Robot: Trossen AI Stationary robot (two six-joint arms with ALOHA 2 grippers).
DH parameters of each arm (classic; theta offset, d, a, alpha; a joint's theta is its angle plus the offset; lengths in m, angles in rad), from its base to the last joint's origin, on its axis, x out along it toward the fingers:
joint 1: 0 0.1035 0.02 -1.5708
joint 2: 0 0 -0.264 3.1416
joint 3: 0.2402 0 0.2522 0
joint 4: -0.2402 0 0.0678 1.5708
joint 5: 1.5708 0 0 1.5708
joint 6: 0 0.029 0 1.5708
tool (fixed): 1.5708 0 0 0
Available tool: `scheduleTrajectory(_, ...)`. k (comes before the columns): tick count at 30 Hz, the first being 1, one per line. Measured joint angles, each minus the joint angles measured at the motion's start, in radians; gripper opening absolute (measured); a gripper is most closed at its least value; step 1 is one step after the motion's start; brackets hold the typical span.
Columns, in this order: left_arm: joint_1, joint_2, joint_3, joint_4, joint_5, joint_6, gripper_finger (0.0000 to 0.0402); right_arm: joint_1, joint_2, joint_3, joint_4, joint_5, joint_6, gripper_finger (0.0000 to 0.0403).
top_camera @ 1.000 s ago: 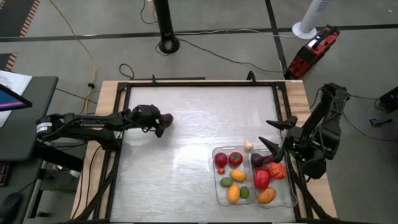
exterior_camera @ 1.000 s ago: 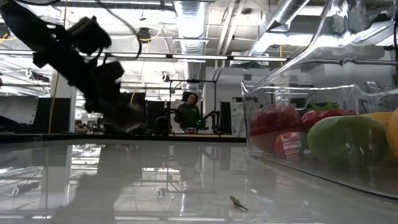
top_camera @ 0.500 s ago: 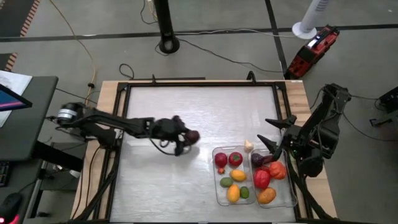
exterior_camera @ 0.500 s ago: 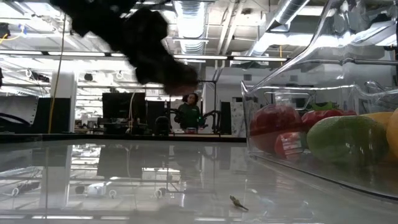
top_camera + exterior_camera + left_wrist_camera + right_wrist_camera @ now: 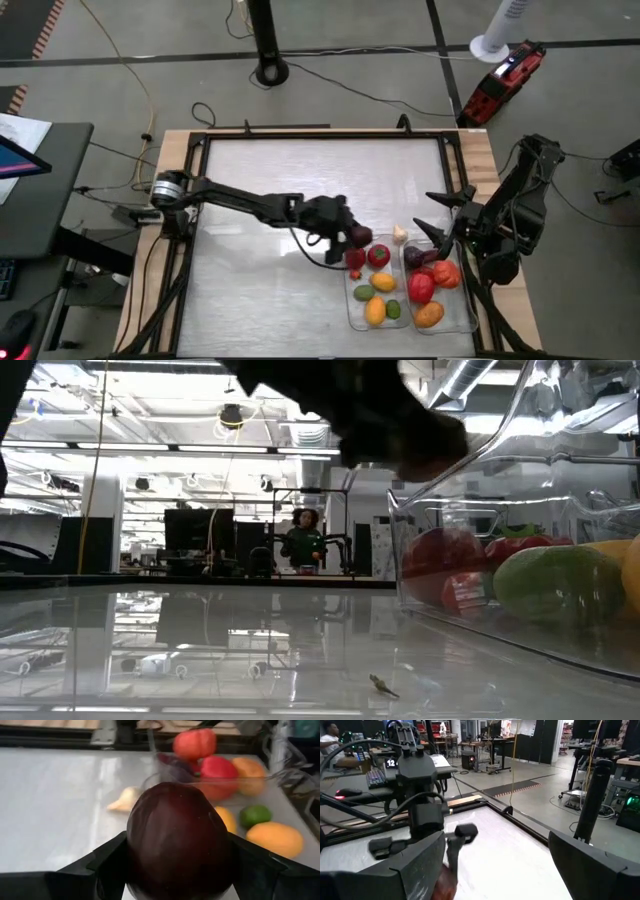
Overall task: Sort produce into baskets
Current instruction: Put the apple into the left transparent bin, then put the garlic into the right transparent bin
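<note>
Left gripper (image 5: 352,234) clamps the smooth, likely slippery dark purple round fruit (image 5: 177,845) across its middle beside the clear plastic bins (image 5: 352,310)

Bench (image 5: 270,180): whole left and far part bare, free passage there. Right near corner blocked by two baskets (image 5: 358,300) side by side, both crowded with produce (image 5: 420,287). Left hand (image 5: 350,235), closed on dark purple fruit (image 5: 177,840), hangs at left basket's far-left corner. White piece (image 5: 400,234) lies just beyond baskets. Right hand (image 5: 440,232), fingers spread, over right basket's far end.
</note>
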Motion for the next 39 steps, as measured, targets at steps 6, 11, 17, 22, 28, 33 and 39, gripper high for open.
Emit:
scheduleTrajectory(6, -0.016, 0.084, 0.059, 0.005, 0.074, -0.01, 0.0271, 0.0, 0.0, 0.0, -0.005, -0.001, -0.001, 0.0379)
scheduleTrajectory(11, -0.039, 0.098, 0.059, 0.006, 0.059, -0.003, 0.0303, 0.0, 0.0, 0.0, -0.004, -0.001, -0.001, 0.0379)
scheduleTrajectory(17, -0.058, 0.056, 0.059, -0.012, 0.008, 0.075, 0.0336, 0.0, 0.0, 0.0, -0.001, -0.001, -0.001, 0.0379)
scheduleTrajectory(22, -0.073, -0.006, 0.03, -0.056, -0.092, 0.16, 0.0333, 0.017, 0.0, 0.0, -0.062, -0.022, 0.035, 0.0379)
scheduleTrajectory(28, -0.076, -0.131, -0.119, 0.01, -0.143, 0.15, 0.0326, 0.097, -0.006, -0.025, -0.404, 0.014, 0.428, 0.0379)
scheduleTrajectory(33, -0.085, -0.243, -0.276, 0.064, -0.212, 0.13, 0.0325, 0.129, -0.034, -0.086, -0.562, 0.049, 0.69, 0.0379)
scheduleTrajectory(39, -0.098, -0.418, -0.503, 0.213, -0.301, 0.085, 0.0325, 0.113, -0.117, -0.179, -0.584, 0.075, 0.806, 0.0379)
